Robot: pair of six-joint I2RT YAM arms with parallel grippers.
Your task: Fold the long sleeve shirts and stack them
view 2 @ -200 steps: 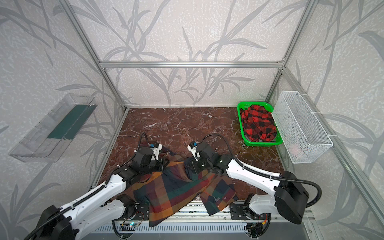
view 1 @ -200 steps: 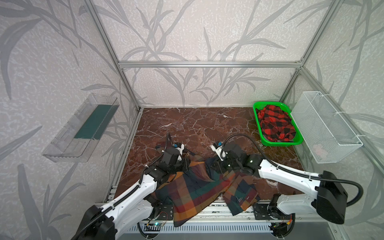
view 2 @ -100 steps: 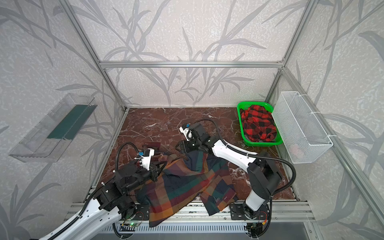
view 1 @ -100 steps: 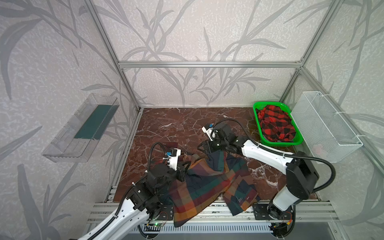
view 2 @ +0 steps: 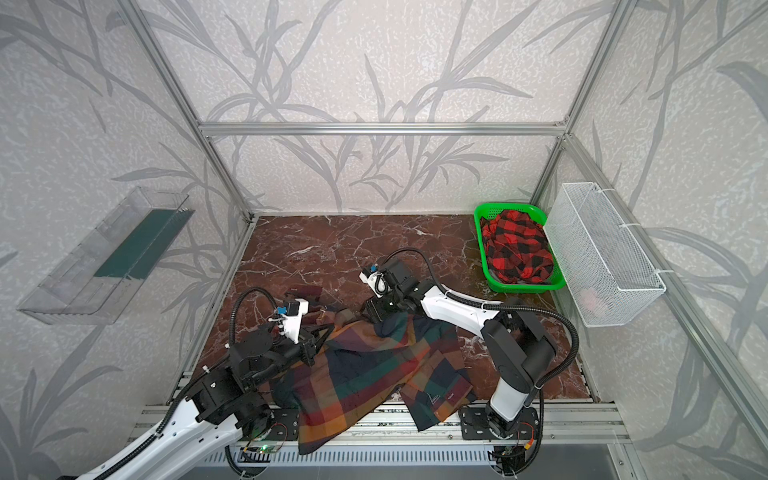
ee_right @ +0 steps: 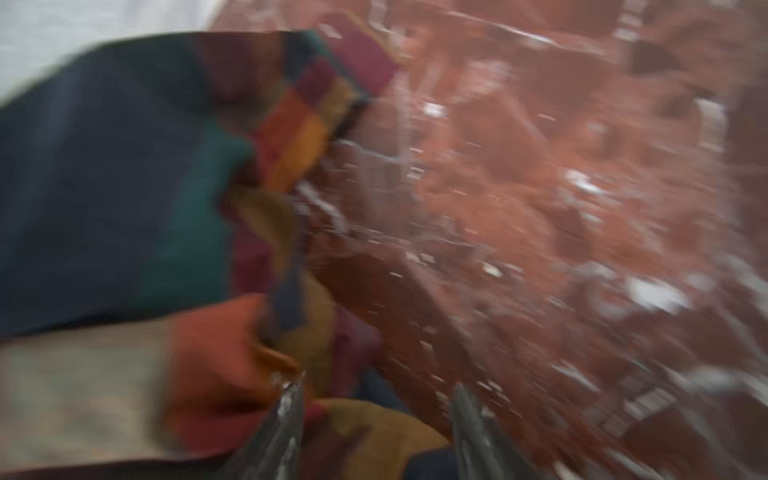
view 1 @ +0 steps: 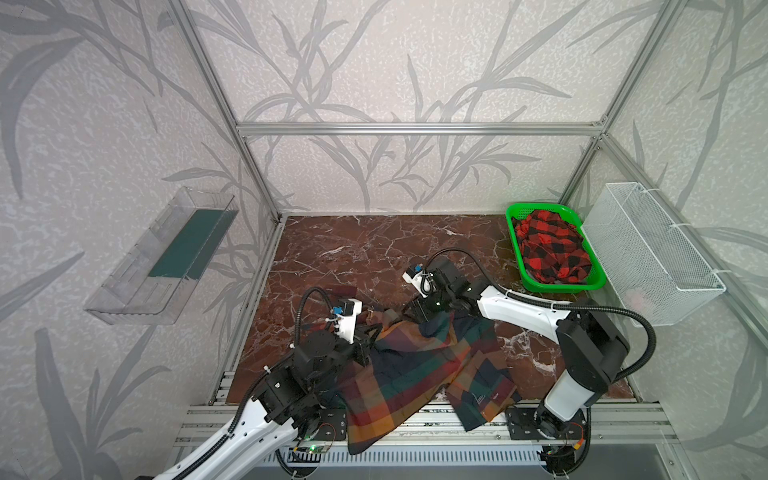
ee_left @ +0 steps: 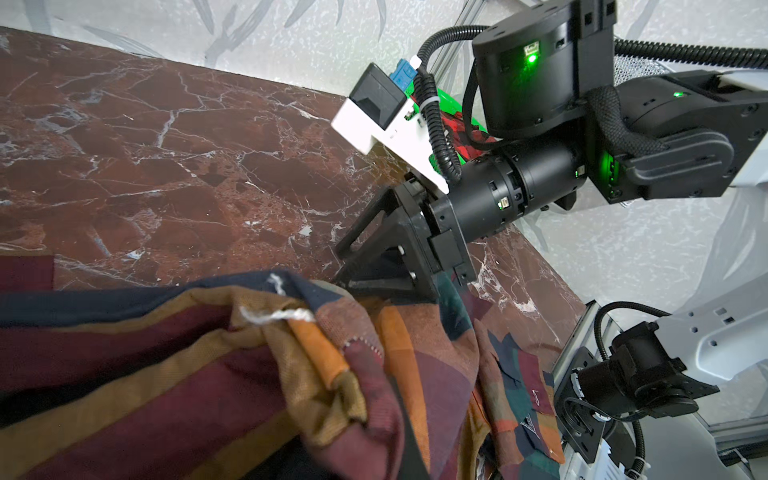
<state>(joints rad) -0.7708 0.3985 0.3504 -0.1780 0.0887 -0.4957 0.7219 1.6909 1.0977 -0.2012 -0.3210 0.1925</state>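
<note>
Nearest the front rail [view 1: 615, 415], the navy, orange, green and red plaid shirt [view 1: 407, 374] lies spread and rumpled on the marble table [view 1: 353, 249]. One corner of it hangs over the table's near edge onto that rail. At the shirt's left border my left gripper [view 1: 371, 331] is clamped tight on a bunch of the cloth. In my left wrist view the fabric is gathered close against the lens and hides my own fingers.

Beyond that, at the shirt's far edge near the middle of the table, my right gripper [ee_left: 337, 268] sits low with its tips at the cloth and its jaws parted about halfway. My right wrist view is badly blurred. It shows my two fingers [ee_right: 289, 411] standing apart with plaid folds beside and between them, and I cannot tell whether they press any cloth.

Farther back on the right, the red-and-black check shirt [view 1: 552, 245] sits crumpled inside the green basket [view 1: 557, 287], well apart from both my grippers. A white wire basket [view 1: 648, 257] hangs on the right wall, and a clear tray [view 1: 166, 257] on the left wall.
</note>
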